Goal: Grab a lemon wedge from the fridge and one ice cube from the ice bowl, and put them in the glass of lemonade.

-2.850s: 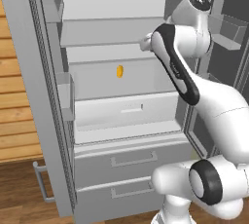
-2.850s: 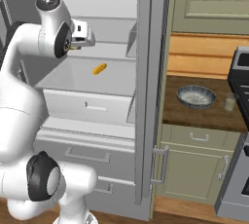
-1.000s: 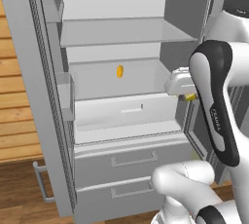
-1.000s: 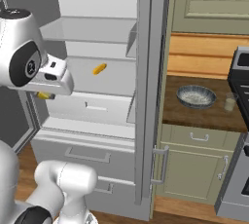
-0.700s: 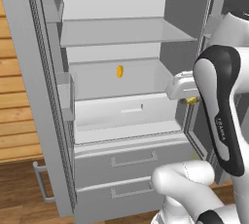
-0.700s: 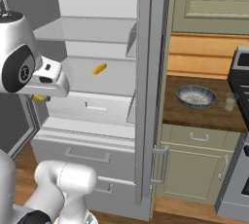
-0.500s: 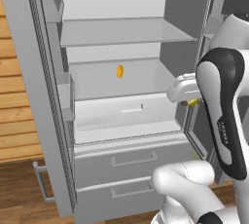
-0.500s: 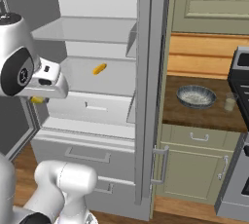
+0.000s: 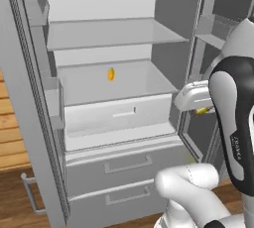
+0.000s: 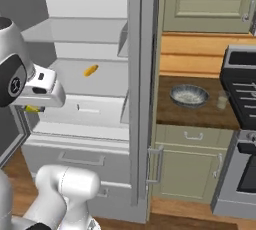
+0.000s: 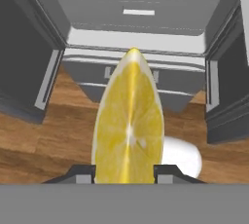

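End effector [image 11: 127, 177] grasps the lemon wedge [image 11: 129, 121] across its flat faces. Wedge likely light, soft, slippery; moderate squeeze advisable.

It is a home kitchen: an open grey fridge [image 9: 114, 93] with white shelves, pale green cabinets [image 10: 192, 159], a wooden counter [image 10: 200, 116], a dark stove [image 10: 242, 124] at the right, and a wood floor [image 11: 53, 135].

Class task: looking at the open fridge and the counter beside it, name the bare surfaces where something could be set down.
Bare: the fridge shelf around the small yellow piece, and the shelf above. Crowded: the counter, between ice bowl, glass of lemonade and stove.
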